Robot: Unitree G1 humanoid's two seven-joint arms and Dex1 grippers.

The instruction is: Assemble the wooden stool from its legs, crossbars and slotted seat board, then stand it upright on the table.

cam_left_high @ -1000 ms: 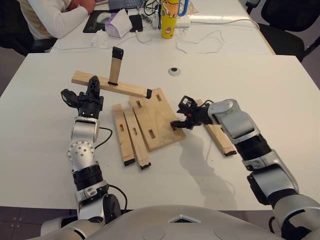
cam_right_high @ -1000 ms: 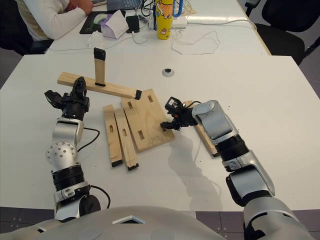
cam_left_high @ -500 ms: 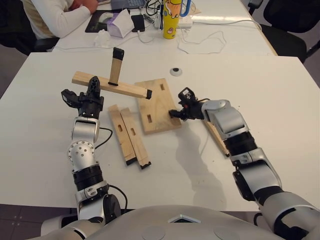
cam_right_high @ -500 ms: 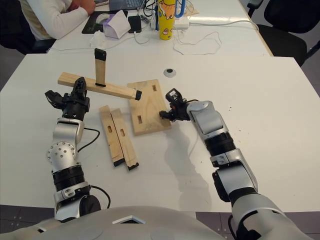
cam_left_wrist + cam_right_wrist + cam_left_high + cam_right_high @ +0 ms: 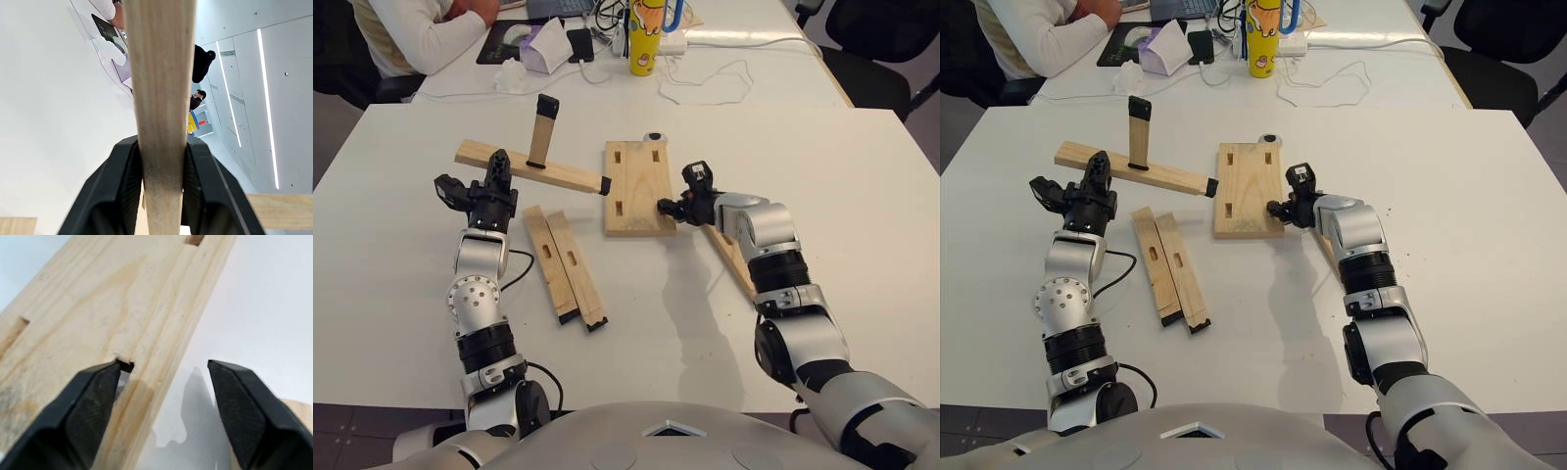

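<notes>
Down at the seat board [image 5: 631,186], the right gripper [image 5: 666,208] sat partly open at the board's near right corner. In the right wrist view one finger [image 5: 93,401] rested against the board close to a slot, while the other hung out over the bare table [image 5: 862,196], with the board's edge between them and nothing gripped. The board lay flat with its four slots facing up. Behind the gripper the wrist was turned in toward the robot's left. The forearm ran back and out to a bent elbow, crossing above a wooden leg piece [image 5: 739,272] that lay flat on the table. Over on the other side, the left gripper [image 5: 496,164] was clamped hard on the long bar [image 5: 563,174], its black fingers [image 5: 120,181] pressed to both faces of the wood. The left forearm rose almost straight ahead from the body, wrist uppermost. The bar ran across from the robot's left, its black-capped end just beside the seat board's left edge, and a short upright piece [image 5: 541,132], capped in black, stood up from the bar's middle. Between the two arms, two slotted boards [image 5: 551,257] lay side by side, touching along their length.
</notes>
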